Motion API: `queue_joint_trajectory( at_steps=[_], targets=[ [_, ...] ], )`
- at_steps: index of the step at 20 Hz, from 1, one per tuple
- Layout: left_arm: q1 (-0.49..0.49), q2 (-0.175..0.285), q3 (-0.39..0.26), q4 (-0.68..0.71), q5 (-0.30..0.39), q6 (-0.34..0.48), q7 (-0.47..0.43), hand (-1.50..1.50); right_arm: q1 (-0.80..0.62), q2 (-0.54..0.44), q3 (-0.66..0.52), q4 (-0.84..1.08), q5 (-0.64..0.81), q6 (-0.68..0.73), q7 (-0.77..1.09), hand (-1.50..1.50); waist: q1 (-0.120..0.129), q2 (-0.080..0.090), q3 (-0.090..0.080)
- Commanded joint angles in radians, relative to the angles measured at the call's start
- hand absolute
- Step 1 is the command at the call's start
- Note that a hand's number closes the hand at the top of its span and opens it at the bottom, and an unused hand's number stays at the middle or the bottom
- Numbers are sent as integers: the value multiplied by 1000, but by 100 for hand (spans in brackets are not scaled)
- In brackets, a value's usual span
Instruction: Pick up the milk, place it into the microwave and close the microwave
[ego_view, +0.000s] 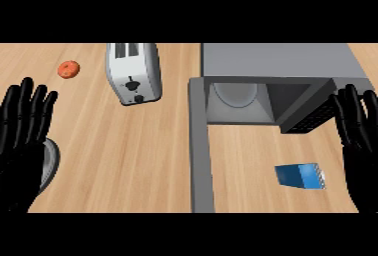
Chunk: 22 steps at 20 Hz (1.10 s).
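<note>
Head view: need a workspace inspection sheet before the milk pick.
Surface: wooden counter, everything rests on it.
Job's things: blue milk carton on the counter in front of the microwave, untouched; microwave door wide open, swung out on the left side.
Clutter: toaster; small orange round item left of it; grey dish, partly hidden by the left hand.
Hands: left hand open at the left edge, resting; right hand open at the right edge, beside the microwave.
Cables: nothing seen.
Surroundings: nothing seen beyond the counter.
</note>
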Motion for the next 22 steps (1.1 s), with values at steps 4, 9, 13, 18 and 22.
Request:
queue_joint_trajectory(
  at_steps=[4,9,13,18,22],
  targets=[
    [-73,9,63,101,72,-30,-1,-150,228,-38,-65,-240,-87,79,-54,-150,-34,8,8],
    [83,-114,49,12,221,9,53,-150,465,-4,-46,-306,-195,165,-77,-150,-34,3,8],
    [173,-112,40,-39,251,-30,43,-150,585,-2,-140,-225,-258,265,-236,-150,-22,5,9],
    [216,-120,28,54,232,-72,-91,-150,669,46,-129,-159,-204,339,-360,-150,-21,8,8],
    [402,-116,-9,-12,260,-152,-163,-150,635,67,-120,-108,-147,313,-365,-150,-13,8,7]
  ],
)
